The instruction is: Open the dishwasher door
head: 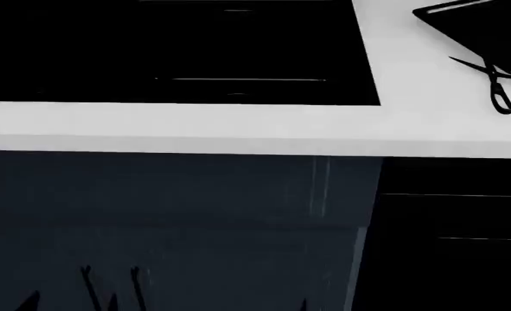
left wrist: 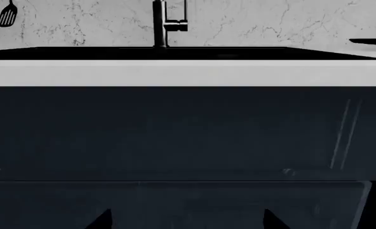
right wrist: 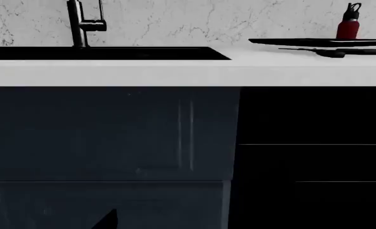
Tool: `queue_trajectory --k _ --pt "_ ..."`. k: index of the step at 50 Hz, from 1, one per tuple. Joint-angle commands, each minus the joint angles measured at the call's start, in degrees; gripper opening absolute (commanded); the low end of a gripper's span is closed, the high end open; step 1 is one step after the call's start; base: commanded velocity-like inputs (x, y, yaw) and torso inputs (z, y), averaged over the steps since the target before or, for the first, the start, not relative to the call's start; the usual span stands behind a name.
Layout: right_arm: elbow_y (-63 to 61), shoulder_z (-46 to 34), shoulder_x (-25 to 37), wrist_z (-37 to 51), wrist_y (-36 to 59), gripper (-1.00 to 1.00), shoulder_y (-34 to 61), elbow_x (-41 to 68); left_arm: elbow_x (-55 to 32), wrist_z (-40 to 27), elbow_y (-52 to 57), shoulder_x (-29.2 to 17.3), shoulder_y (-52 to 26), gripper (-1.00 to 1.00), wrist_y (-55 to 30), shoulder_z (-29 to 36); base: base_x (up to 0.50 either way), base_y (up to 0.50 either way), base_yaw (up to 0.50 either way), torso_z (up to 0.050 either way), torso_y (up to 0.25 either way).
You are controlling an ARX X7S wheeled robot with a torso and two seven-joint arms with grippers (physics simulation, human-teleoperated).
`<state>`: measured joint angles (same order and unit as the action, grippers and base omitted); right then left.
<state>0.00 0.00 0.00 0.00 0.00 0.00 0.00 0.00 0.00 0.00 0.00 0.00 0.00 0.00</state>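
Observation:
The dishwasher door (right wrist: 315, 162) is a glossy black front under the white counter, to the right of the dark blue-grey cabinet. A thin seam runs across its upper part, and its thin bar handle (right wrist: 343, 182) lies below that. In the head view the dishwasher door (head: 454, 259) fills the lower right and looks closed flush. My left gripper (left wrist: 188, 222) is open, its two tips far apart in front of the cabinet front (left wrist: 175, 138). My right gripper (right wrist: 188, 222) shows one tip set far to the side; the other is lost against the black door. Neither touches the door.
A white countertop (head: 238, 126) overhangs the fronts. It holds a black sink (right wrist: 105, 52) with a faucet (right wrist: 79, 24), a black tray (right wrist: 321, 42), scissors (head: 497, 91) and a red bottle (right wrist: 348, 24). Utensils (left wrist: 6, 14) hang on the marble wall.

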Motion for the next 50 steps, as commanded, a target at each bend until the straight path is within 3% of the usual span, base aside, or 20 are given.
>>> queue_trajectory --k 1,16,50 --pt "0.0 -0.7 0.5 0.7 0.0 1.0 0.0 0.0 0.0 -0.6 0.0 -0.6 0.0 1.0 0.0 0.6 0.0 0.0 0.0 0.0 0.0" --pt "-0.5 -1.9 3.0 2.7 1.9 1.0 0.8 5.5 -1.6 -4.8 3.6 -2.9 -0.3 1.0 -3.5 3.8 0.0 0.0 0.0 0.0 0.0" --pt "-0.6 -4.7 5.4 6.4 1.1 1.0 0.4 6.9 -3.7 -7.7 1.5 -5.8 0.8 1.0 -0.8 6.4 0.0 -0.5 0.0 0.0 0.0"
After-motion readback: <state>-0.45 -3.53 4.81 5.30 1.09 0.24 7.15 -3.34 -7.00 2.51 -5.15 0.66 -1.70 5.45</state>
